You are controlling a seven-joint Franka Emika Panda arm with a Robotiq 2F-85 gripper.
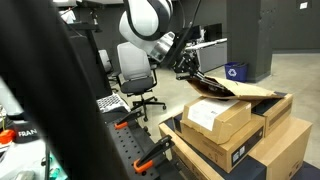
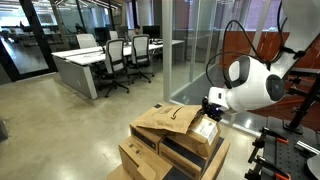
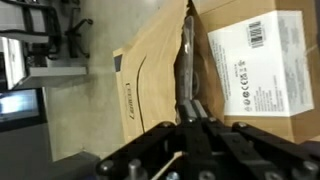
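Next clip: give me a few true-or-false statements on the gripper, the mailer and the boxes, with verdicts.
1. The gripper is shut. True.
2. The mailer lies on the floor. False: it rests on the stacked boxes.
3. The box beside the mailer bears a white label. True.
4. The gripper hangs wide open above a chair. False: it is pinched at the mailer's edge, over the boxes.

Office chair [image 1: 135, 68] behind; desks [image 2: 80, 66], glass wall [image 2: 185, 50]; blue bin [image 1: 236, 71], possibly recycling; orange clamp [image 1: 155, 151].
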